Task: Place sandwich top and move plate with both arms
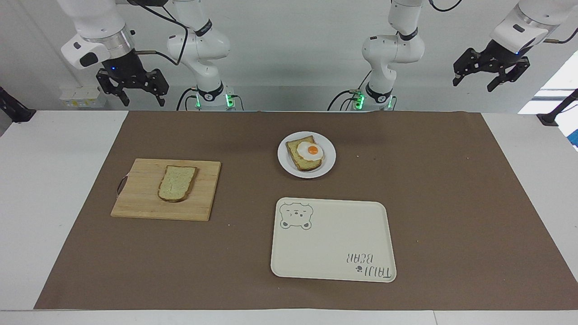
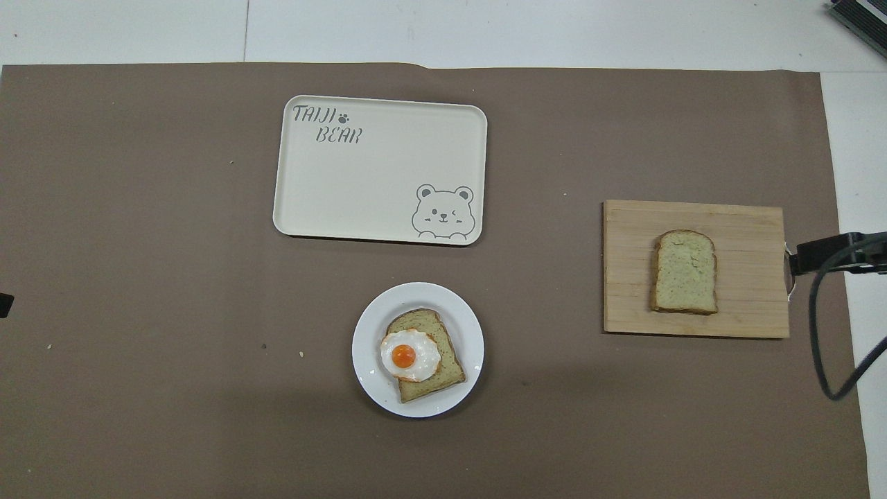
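The sandwich top [image 1: 177,183] is a plain bread slice lying flat on a wooden cutting board [image 1: 144,203] toward the right arm's end; it also shows in the overhead view [image 2: 684,272]. The white plate [image 1: 284,164] sits mid-table, nearer to the robots than the tray, and carries a bread slice with a fried egg [image 1: 308,154]. My right gripper [image 1: 142,97] hangs open and empty high over the table's right-arm end. My left gripper [image 1: 474,83] hangs open and empty, high at the left arm's end. Neither is near any object.
A cream rectangular tray [image 1: 334,243] with a bear drawing lies farther from the robots than the plate. A brown mat [image 1: 451,203] covers most of the table. My right gripper and its cable show at the overhead view's edge beside the cutting board [image 2: 748,305].
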Action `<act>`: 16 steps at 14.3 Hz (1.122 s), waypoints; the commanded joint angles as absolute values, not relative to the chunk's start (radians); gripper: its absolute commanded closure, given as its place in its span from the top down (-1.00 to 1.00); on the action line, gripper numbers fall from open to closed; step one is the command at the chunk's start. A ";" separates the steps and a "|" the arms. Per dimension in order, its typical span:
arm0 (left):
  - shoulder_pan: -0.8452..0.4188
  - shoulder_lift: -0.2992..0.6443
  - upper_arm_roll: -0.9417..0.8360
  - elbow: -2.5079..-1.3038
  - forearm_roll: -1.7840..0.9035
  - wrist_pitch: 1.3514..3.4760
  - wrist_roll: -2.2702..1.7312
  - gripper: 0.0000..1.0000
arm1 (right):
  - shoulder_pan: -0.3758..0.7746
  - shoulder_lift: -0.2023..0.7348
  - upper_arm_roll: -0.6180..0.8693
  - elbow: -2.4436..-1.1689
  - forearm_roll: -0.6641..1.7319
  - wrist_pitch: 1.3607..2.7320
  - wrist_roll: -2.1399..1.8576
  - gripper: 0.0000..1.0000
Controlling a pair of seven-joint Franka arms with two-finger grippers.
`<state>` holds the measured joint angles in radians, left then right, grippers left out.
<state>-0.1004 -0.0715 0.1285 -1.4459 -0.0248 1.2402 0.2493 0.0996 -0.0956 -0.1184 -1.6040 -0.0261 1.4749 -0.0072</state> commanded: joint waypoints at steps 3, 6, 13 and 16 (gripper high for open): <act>-0.120 -0.115 0.135 -1.497 -0.031 1.243 0.250 1.00 | 0.089 -0.117 -0.120 -1.637 -0.015 1.508 -0.038 1.00; -0.121 -0.115 0.135 -1.497 -0.031 1.244 0.250 1.00 | 0.097 -0.117 -0.120 -1.658 -0.012 1.560 -0.031 1.00; -0.123 -0.115 0.135 -1.497 -0.031 1.246 0.250 1.00 | 0.097 -0.095 -0.120 -1.758 -0.008 1.722 -0.035 1.00; -0.123 -0.115 0.135 -1.497 -0.031 1.246 0.250 1.00 | 0.091 -0.063 -0.120 -1.831 -0.008 1.825 -0.035 1.00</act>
<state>-0.1092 -0.0838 0.1253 -1.4618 -0.0252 1.2402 0.2493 0.1001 -0.0747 -0.1190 -1.7768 -0.0248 1.7596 -0.0072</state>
